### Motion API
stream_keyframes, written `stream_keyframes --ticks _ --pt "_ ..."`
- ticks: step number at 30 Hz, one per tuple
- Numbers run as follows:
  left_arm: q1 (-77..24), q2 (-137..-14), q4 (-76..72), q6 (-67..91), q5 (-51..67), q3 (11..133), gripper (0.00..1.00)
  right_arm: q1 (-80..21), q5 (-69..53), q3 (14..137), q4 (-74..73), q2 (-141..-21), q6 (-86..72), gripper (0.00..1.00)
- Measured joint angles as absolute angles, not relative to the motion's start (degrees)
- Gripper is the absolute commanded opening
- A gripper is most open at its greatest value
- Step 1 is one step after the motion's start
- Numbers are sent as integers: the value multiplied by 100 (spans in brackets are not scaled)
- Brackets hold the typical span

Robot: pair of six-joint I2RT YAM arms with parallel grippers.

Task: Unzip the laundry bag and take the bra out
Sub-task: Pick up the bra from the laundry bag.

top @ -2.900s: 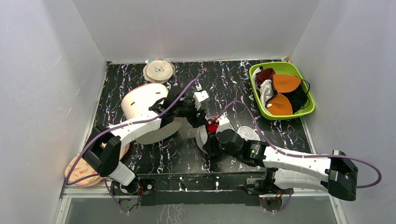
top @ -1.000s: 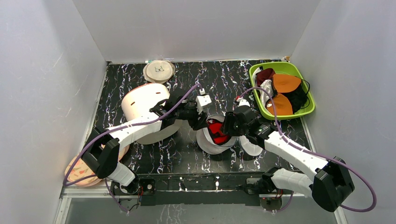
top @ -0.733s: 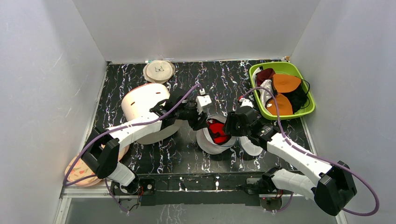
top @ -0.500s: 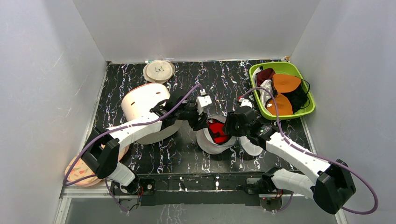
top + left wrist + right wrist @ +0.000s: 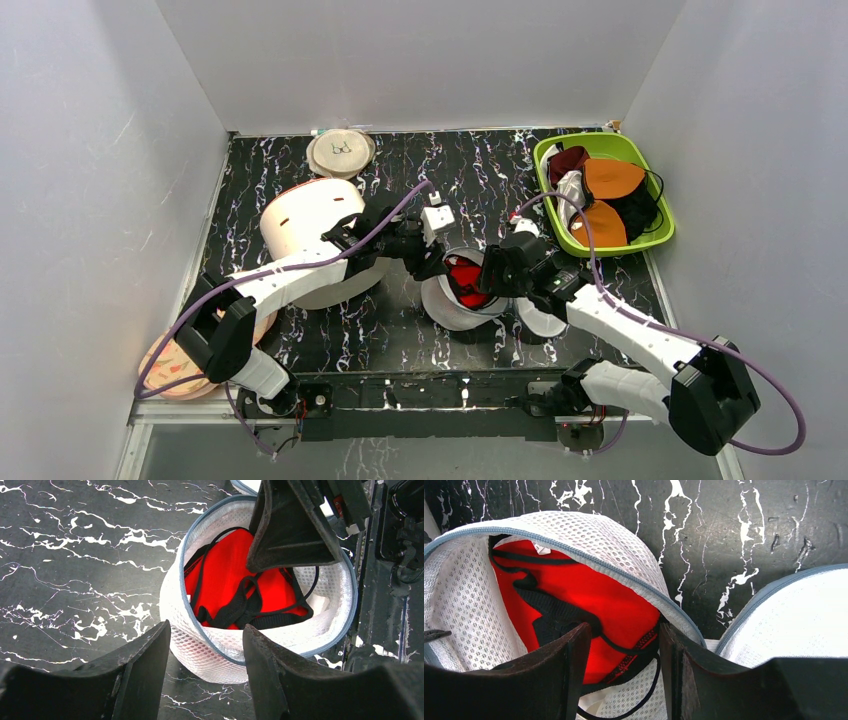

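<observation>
Black white-veined marble tabletop (image 5: 480,170) holds a flat beige disc (image 5: 340,152) with a bra sketch at its far edge and, mid-table, the small round white-grey mesh laundry bag (image 5: 447,312), zip rim gaping around the bright red padded bra (image 5: 225,575). My left pincer (image 5: 206,627) straddles the bag's wall, my right pincer (image 5: 624,627) dips inside, both half-spread; whether either grips I cannot tell.

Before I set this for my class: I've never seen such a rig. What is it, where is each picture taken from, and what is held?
Two robot arms are bolted to a black table. One picture looks down from above; the other two come from cameras on each wrist. An unzipped mesh laundry bag holds a red bra. The left gripper stands open at the bag's wall; the right gripper hangs open over the bra. Neither grips anything. A green tray of garments and a cream cylinder lie aside.
</observation>
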State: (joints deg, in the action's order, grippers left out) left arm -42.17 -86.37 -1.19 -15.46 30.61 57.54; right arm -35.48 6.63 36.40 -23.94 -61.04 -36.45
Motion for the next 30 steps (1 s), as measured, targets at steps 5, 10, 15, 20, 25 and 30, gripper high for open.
stream_keyframes --ticks 5,10,15,20,25,30 --pt "-4226 -8635 -119 -1549 3061 5754 53 -3548 502 3640 -2224 -6213 -3645 40" --pt "-4226 -8637 -117 -1559 3061 5754 53 -3546 237 3629 -1741 -6233 -3745 34" --pt "-4226 -8635 -115 -1566 3061 5754 53 -3546 139 3588 -1376 -6379 -3809 27" --pt "-4226 -8635 -110 -1566 3061 5754 53 -3540 40 3577 -1223 -6519 -3872 22" --pt "-4226 -8635 -108 -1566 3061 5754 53 -3538 -43 3577 -1142 -6493 -3894 20" --pt "-4226 -8635 -102 -1566 3063 5754 52 -3533 -89 3577 -1107 -6281 -3894 20"
